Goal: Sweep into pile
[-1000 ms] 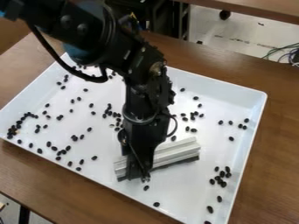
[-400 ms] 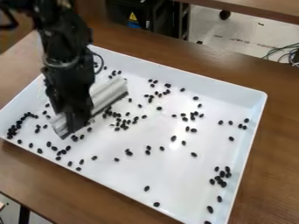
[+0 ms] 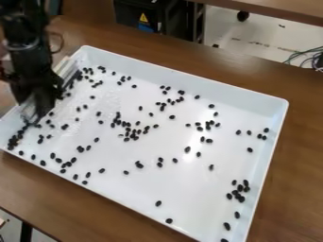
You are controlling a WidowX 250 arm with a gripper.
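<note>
Gripper [image 3: 37, 105] at the white tray's [image 3: 189, 194] ten o'clock, gripping a pale bar [image 3: 65, 66]; black beans [image 3: 158, 203] (dozens) lie scattered, piling apparently far from finished.

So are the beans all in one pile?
No, the beans lie scattered over much of the white tray, some in small clusters and others alone.

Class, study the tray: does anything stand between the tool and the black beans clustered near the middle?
Nothing upright is visible between the tool and the clustered beans. Only loose beans lie scattered between them on the tray.
</note>
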